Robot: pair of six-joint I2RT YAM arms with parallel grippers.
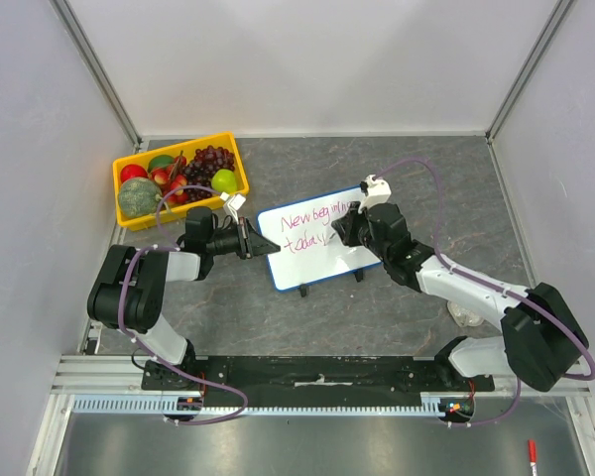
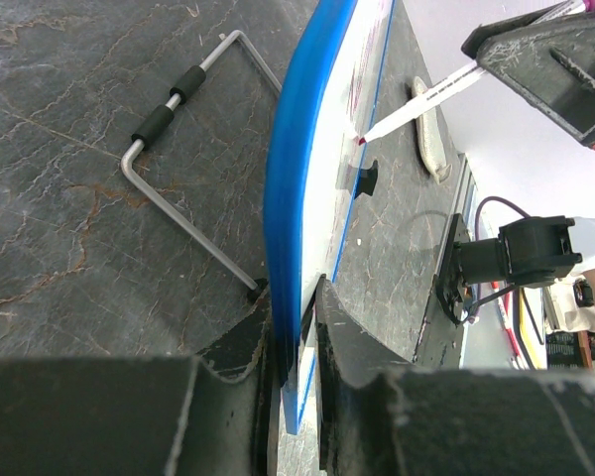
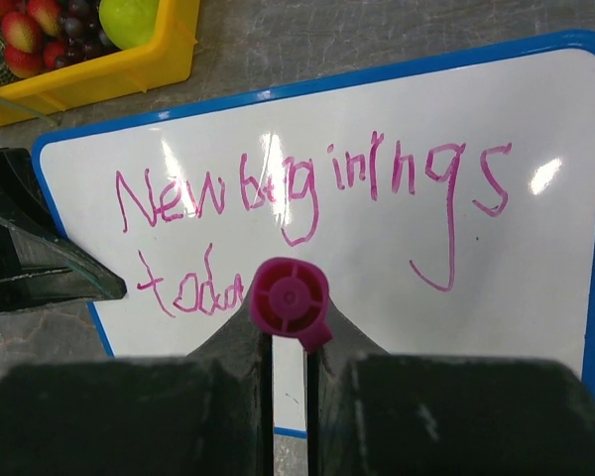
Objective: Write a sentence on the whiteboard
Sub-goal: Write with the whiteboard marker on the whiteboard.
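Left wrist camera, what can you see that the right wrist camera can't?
Only the left wrist view shows the bent wire stand behind the whiteboard and the marker tip meeting its face. Only the right wrist view shows the pink sentence readable and the yellow fruit tray. Both show the whiteboard, the marker, and the left gripper clamping the board's edge.

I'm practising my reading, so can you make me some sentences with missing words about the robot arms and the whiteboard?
The whiteboard has a ____ frame.
The sentence starts with the word ____.
The right gripper is shut on a ____ marker.
The fruit lies in a ____ tray.
Missing words: blue, New, pink, yellow.
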